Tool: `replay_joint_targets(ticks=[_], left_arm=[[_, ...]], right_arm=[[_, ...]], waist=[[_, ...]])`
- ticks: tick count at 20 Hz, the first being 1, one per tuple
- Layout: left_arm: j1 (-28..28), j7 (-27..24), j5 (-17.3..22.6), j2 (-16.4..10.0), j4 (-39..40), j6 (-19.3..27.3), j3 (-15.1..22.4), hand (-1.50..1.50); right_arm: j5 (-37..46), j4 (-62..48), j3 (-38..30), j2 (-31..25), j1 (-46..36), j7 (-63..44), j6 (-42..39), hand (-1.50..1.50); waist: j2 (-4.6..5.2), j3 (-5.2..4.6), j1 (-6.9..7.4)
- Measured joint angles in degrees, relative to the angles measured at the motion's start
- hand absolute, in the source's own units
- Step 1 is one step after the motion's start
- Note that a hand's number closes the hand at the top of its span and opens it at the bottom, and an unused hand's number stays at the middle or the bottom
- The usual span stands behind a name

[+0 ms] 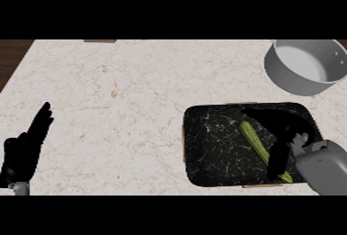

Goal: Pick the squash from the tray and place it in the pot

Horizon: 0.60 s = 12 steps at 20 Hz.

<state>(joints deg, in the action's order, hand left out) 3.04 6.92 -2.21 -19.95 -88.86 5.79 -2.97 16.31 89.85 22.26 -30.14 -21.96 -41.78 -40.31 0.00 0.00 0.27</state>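
Green squash (252, 137) on black tray (210, 151), right hand (286, 127) over it fingers apart, left hand (24, 151) fingers straight

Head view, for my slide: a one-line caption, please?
Right hand above the green squash in the black tray; grey pot stands upper right, left hand rests open at left.

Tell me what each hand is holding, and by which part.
The left hand holds nothing. The right hand is over the squash in the tray; whether it grips cannot be told.
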Motion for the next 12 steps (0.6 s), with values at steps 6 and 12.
replay_joint_targets(ticks=[6, 12], left_arm=[[-0.65, 1.51, -0.94, 0.81, -0.83, -1.5, -1.45, 0.0], [-2.0, 0.74, -2.26, 2.3, 0.77, -2.38, -2.45, 0.0]], right_arm=[[7.03, -2.0, -0.81, 2.62, 2.39, 3.13, -0.38, -1.5], [12.87, -7.36, -2.38, 5.22, 1.54, 8.64, -0.3, -1.5]], waist=[[-0.01, 0.0, -0.06], [-0.32, -0.23, -0.1]])
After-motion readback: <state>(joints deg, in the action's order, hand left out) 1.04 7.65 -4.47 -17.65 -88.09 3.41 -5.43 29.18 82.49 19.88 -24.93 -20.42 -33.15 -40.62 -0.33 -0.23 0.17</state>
